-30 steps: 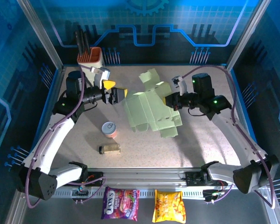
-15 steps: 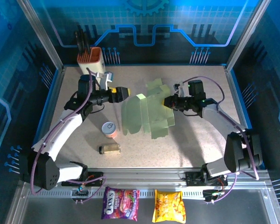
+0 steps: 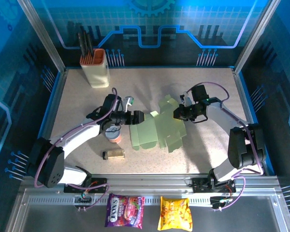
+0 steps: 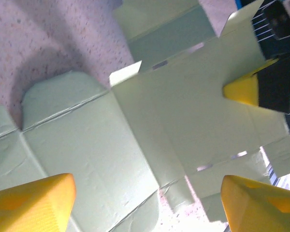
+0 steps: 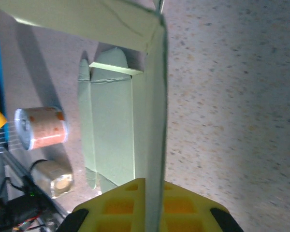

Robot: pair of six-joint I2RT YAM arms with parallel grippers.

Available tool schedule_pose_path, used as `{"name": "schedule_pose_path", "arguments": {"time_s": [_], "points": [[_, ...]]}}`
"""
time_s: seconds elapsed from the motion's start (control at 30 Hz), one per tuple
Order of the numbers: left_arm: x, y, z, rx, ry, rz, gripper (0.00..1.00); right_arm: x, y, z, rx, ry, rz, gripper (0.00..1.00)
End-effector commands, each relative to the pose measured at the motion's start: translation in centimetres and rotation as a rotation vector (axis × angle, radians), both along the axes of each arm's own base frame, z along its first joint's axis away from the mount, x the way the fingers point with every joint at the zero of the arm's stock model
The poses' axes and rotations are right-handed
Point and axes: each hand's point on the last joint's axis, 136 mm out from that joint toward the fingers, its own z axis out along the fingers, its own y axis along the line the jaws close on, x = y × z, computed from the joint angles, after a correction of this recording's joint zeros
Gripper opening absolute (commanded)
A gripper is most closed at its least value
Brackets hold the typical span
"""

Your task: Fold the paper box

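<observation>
— Where is the paper box?
— In the middle of the surface. The right pincer pinches its edge tight. The left pincer is wide open, empty.
— What could go wrong?
— A hard pull may rip the thin card.

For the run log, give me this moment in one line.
box: unfolded cut-out, not yet folded | left gripper: open, at box's left side | right gripper: shut on box's right edge

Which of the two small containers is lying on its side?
The brownish jar nearest the front edge; the orange can stands upright.
</observation>
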Motion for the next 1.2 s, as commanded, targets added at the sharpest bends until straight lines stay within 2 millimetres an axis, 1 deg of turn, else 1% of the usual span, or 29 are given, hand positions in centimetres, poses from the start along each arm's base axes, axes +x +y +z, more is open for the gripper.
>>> {"name": "schedule_pose_path", "arguments": {"time_s": [0.0, 0.1, 0.2, 0.3, 0.4, 0.57, 0.7, 0.8, 0.97, 1.17], "points": [[-0.4, 0.4, -0.4, 0.003, 0.008, 0.035, 0.79, -0.8, -1.5, -0.7, -0.151, 0.012, 0.064, 0.0], [-1.0, 0.4, -1.2, 0.011, 0.042, 0.027, 0.78, -1.2, -2.2, -0.8, -0.26, -0.002, 0.115, 0.0], [-1.6, -0.3, -2.3, 0.011, 0.112, 0.008, 0.77, -1.5, -2.6, -0.8, -0.364, -0.013, 0.154, 0.0], [-2.0, -1.2, -3.5, 0.002, 0.176, 0.001, 0.73, -1.9, -2.4, -0.9, -0.471, -0.031, 0.199, 0.0], [-2.3, -2.0, -4.0, -0.008, 0.183, 0.007, 0.72, -1.9, -2.1, -0.7, -0.605, -0.058, 0.242, 0.0], [-1.9, -1.6, -4.6, 0.007, 0.164, 0.061, 0.72, -2.0, -0.9, -1.0, -0.717, -0.099, 0.298, 0.0], [-1.6, -1.2, -4.1, 0.017, 0.122, 0.078, 0.71, -2.6, 0.2, -2.1, -0.757, -0.1, 0.348, 0.0], [-1.2, -0.9, -3.4, 0.033, 0.073, 0.078, 0.71, -3.2, 0.9, -3.0, -0.771, -0.097, 0.387, 0.01], [-0.2, -0.8, -1.6, 0.068, -0.035, 0.056, 0.71, -3.8, 1.3, -4.0, -0.765, -0.094, 0.423, 0.01], [1.4, -0.6, 0.8, 0.13, -0.183, 0.02, 0.72, -4.1, 1.8, -4.2, -0.742, -0.126, 0.482, 0.03]]}}
